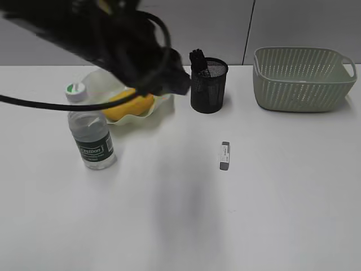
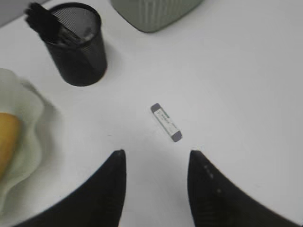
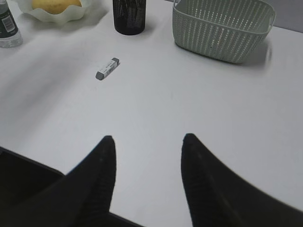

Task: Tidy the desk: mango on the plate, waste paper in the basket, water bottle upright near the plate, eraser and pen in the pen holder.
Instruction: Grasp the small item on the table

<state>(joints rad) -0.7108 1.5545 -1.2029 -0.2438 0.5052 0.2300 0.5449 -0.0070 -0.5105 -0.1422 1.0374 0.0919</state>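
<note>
On the white desk (image 1: 271, 214) we see the mango (image 1: 131, 107) lying in the wavy pale plate (image 1: 161, 107). The water bottle (image 1: 93, 138) stands upright just beside the plate. The eraser (image 1: 224, 156) lies flat on the desk, apart from the black mesh pen holder (image 1: 208, 86), where a dark pen (image 1: 198, 60) sticks out. The pale green basket (image 1: 304, 79) stands at the right.

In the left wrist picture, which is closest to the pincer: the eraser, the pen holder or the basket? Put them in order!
From the left pincer, nearest first:
1. Eraser, lying on the desk just ahead.
2. Pen holder, farther back on the left.
3. Basket, at the top edge, farthest.
</note>
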